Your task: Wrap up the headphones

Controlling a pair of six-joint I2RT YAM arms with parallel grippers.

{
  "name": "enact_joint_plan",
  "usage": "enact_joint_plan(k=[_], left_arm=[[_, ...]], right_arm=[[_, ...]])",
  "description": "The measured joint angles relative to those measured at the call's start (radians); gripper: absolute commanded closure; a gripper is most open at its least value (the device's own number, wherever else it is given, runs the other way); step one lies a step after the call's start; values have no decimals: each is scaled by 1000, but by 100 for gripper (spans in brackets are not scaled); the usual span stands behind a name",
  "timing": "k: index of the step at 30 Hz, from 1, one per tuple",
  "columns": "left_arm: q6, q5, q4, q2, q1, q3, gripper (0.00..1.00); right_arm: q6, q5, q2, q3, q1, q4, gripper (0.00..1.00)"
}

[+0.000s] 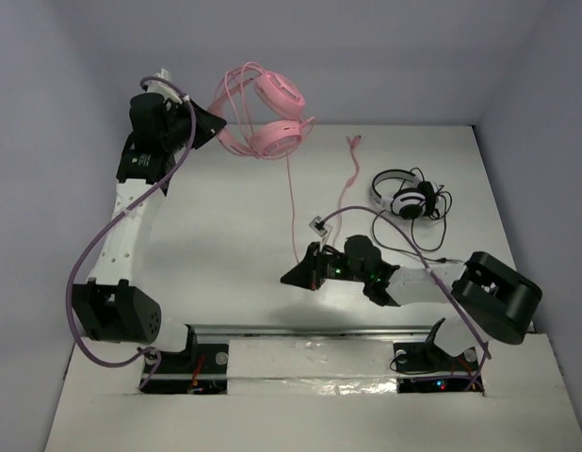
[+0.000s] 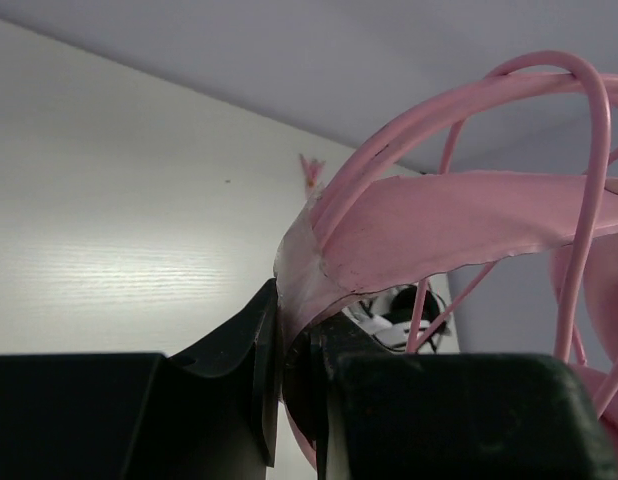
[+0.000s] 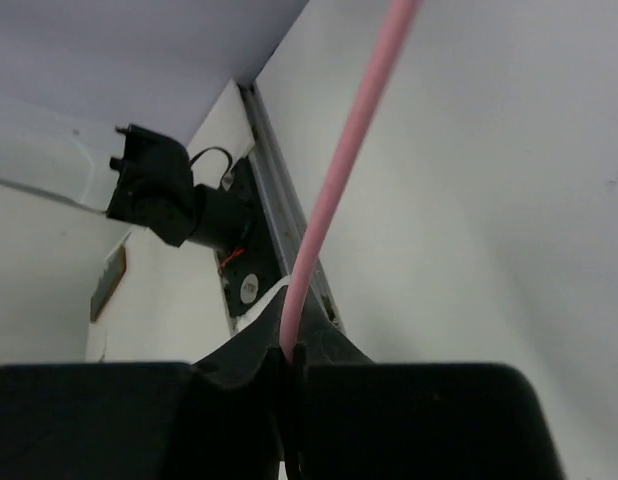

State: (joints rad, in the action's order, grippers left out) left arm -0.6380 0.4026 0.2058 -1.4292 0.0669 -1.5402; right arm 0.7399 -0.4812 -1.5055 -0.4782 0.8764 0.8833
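Observation:
The pink headphones [image 1: 275,115] hang in the air at the back of the table. My left gripper [image 1: 218,129] is shut on their pink headband [image 2: 439,220], with its jaws [image 2: 294,340] pinching the band's middle. Loops of the thin pink cable [image 2: 587,150] lie over the band. The cable [image 1: 290,193] runs straight down from the ear cups to my right gripper [image 1: 294,275], which is low over the table's middle. In the right wrist view that gripper [image 3: 289,365] is shut on the taut cable [image 3: 339,170]. The cable's loose end [image 1: 352,141] lies on the table at the back.
Black-and-white headphones [image 1: 404,198] with a thin black cable [image 1: 432,247] lie at the right of the table, and they show behind the left jaws [image 2: 399,310]. The table is walled at the back and both sides. The arm bases and a metal rail [image 1: 310,331] line the near edge.

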Motion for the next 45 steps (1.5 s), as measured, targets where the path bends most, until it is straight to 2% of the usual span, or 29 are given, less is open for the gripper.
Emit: enact_joint_plan(k=[7,14,20,23,27,32,38,45], left_arm=[[-8,-179,-8,-13,1,174,100],[11,-311,7,-77,23,208,100],[149,-476,85,-119,192,219,100],[236,-494,110,-118,275,275,100],[334,-484,136,-101,364,424,100],[411,-451,216,-45,384,573,100],[455,-386,216,75,386,616,100],[469,-312,183,114,390,616,100]], right_arm=[[-56,56,14,-212,200,-313,100],[-109,93,-44,-493,352,-564,100],[-236,147,-90,-745,364,-920,100],[-312,202,-61,-812,367,-1095,100],[-391,248,-24,-869,338,-1255,100],[-456,292,3,-875,233,-1373,100],[-511,357,62,-848,60,-1461,100],[-523,479,77,-835,-36,-1470,100]])
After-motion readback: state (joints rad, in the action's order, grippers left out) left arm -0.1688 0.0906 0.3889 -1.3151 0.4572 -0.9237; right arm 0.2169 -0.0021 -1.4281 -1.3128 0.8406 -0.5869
